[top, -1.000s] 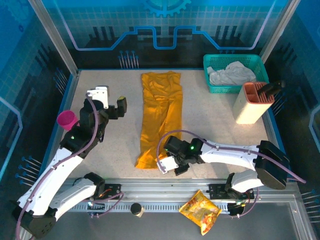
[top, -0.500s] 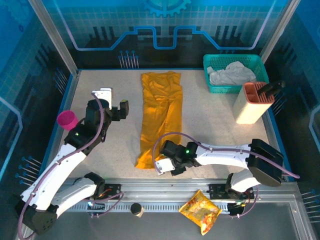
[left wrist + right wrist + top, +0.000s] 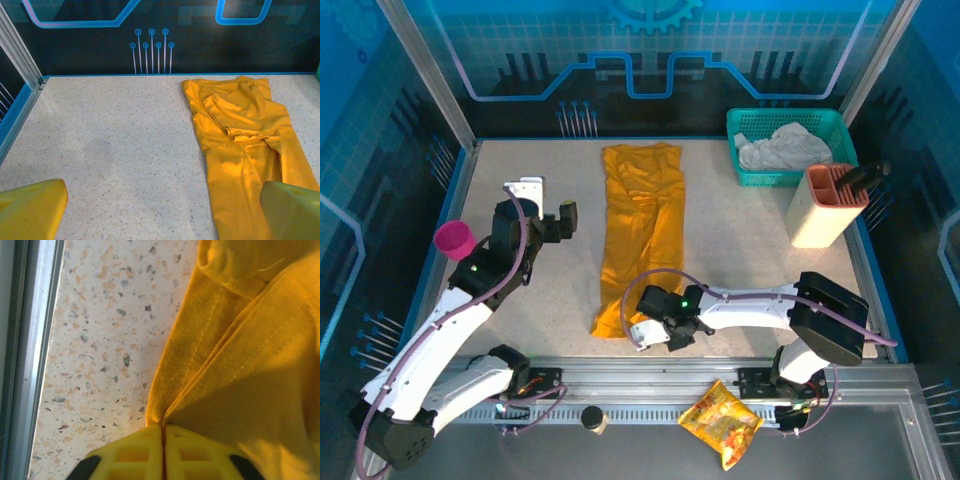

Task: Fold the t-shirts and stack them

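Here's the pale speckled table (image 3: 750,260), and stretched down its middle, collar end far and hem near, lies the long orange-yellow cloth t-shirt (image 3: 640,230), folded into a narrow strip with wrinkles across its upper half. Right of the t-shirt's far end sits a teal plastic mesh basket (image 3: 750,125), and inside it a crumpled white-grey cloth (image 3: 785,148). Just nearer than that basket, also right of the t-shirt, a cream box holder with a terracotta top (image 3: 820,215) stands, a black handle (image 3: 865,177) poking out of one slot. Look at the right gripper (image 3: 163,442): down at the t-shirt's near hem, its yellow fingertips are pressed together with a fold of the fabric's edge pinched between them. The left gripper (image 3: 161,210) hovers left of the t-shirt, jaws spread wide, nothing between them. A shiny orange snack packet (image 3: 722,420) lies nearer than the hem, beyond the rail. A small pink cup (image 3: 453,240) sits far left of the t-shirt.
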`<state>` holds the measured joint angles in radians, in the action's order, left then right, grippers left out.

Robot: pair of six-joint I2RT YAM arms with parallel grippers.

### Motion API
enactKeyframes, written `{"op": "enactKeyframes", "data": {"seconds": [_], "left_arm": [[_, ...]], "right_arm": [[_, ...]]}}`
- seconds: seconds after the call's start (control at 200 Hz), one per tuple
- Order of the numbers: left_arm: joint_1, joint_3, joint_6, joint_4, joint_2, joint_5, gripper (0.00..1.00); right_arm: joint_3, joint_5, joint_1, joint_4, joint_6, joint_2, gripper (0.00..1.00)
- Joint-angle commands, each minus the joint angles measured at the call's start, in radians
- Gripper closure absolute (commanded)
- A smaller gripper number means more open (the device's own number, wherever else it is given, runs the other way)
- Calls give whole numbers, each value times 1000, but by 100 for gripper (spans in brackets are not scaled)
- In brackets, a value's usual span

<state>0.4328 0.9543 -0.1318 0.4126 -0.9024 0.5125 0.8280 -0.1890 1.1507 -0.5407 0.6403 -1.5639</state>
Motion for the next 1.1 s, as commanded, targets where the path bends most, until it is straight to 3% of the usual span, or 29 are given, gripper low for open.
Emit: {"op": "enactKeyframes", "data": {"seconds": [0.0,0.375,0.601,0.721,0.781,0.896,0.971,1.096], "left_arm": [[-6,24,-14,23,-1,14,1],[-7,17,-39,37,-4,-2,1],[-6,15,-40,45,-19,0,1],[-6,22,-22,40,-30,14,1],[-6,16,4,5,-28,28,1],[-6,-34,147,-142,0,-56,2],[-6,-80,256,-241,22,-134,3],[-6,-112,465,-283,33,-338,5]], "right_arm": [[22,-30,-11,-78,-14,-6,98],[-81,13,-5,-143,32,194,100],[-88,16,-6,-140,39,155,99],[-77,-9,-7,-146,27,116,86],[-73,-13,-10,-158,22,124,73],[-81,-5,-16,-163,19,183,56],[-95,1,-16,-148,18,218,51],[-111,6,-16,-124,5,226,51]]}}
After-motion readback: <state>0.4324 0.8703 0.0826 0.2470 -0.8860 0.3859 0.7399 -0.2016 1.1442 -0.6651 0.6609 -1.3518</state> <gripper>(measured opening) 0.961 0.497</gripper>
